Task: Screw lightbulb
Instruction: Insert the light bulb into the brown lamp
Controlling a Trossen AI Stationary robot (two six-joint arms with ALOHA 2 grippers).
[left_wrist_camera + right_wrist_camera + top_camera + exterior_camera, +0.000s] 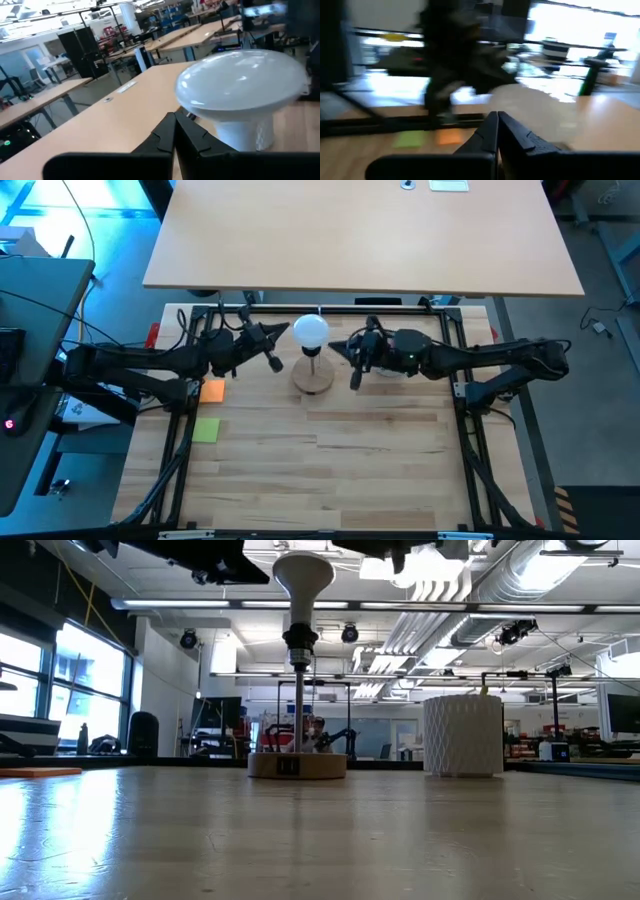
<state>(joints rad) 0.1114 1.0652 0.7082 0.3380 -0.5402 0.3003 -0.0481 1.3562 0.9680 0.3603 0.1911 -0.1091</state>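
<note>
The white lightbulb sits neck down in the black socket of a thin stem that rises from a round wooden disc. In the low view the lightbulb stands upright at the top of the picture. My left gripper is shut and level, its tips at the globe's left side. My right gripper is also shut and level, with its tips at the globe's right side. The left wrist view shows the lightbulb just past my left gripper. The right wrist view is blurred behind my right gripper. My left gripper comes level from the table's left with its shut fingertips right below the edge of the globe; I cannot tell whether they touch it. My right gripper comes level from the table's right toward the globe's right side; I cannot tell whether it touches.
A white latticed cup stands right of the disc, under my right arm. An orange block and a green block lie at the table's left. Black frame rails run along the edges. Bare wood fills the near half.
</note>
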